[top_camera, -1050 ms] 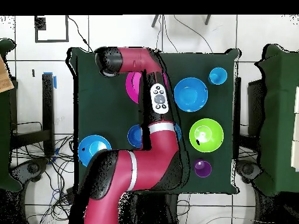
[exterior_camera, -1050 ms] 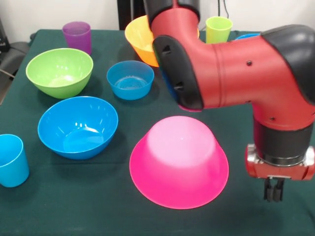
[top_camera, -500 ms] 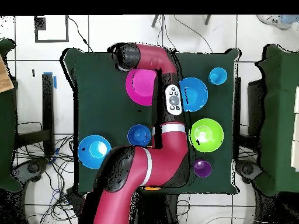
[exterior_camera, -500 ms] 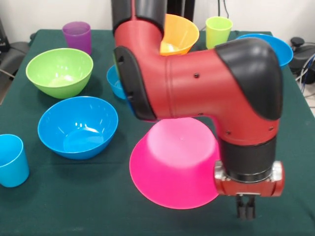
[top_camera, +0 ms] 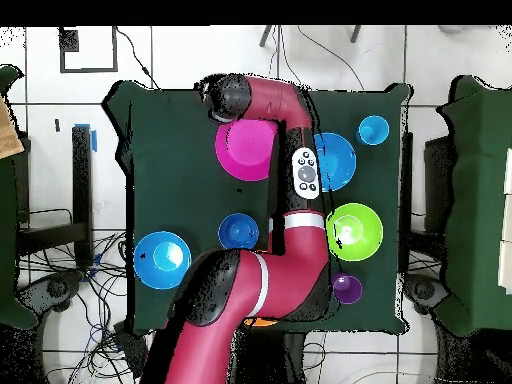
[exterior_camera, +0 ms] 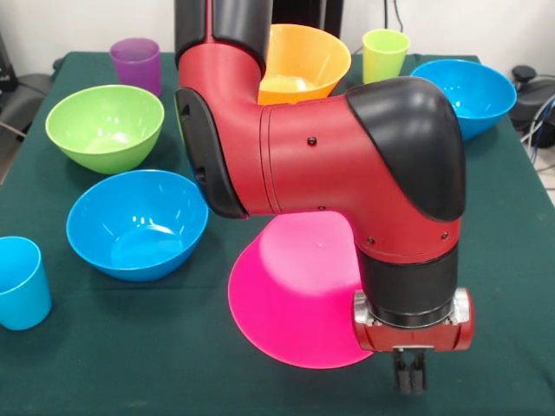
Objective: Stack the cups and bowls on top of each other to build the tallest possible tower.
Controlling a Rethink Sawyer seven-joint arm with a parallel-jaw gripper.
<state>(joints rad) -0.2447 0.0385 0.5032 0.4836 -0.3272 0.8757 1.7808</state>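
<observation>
Hanging just off the near rim of the big pink bowl, the gripper sits low over the green table, on the rim's right-hand side in the front view. Its fingers appear pressed together with nothing between them; the gap, if any, is too slight to confirm. The pink bowl lies upside down, flat base uppermost, near the table's front middle. No stack exists yet: the orange bowl stands apart at the far side, upright, and the small dark-blue bowl is not identifiable behind the arm.

Judgement: the coming move turns on the gripper lying beside the rim rather than over it; a grasp would need the fingers parted and one brought across the rim edge.

Arm pose: elbow folded across the table centre, wrist tilted, pointing down at a slight slant.
</observation>
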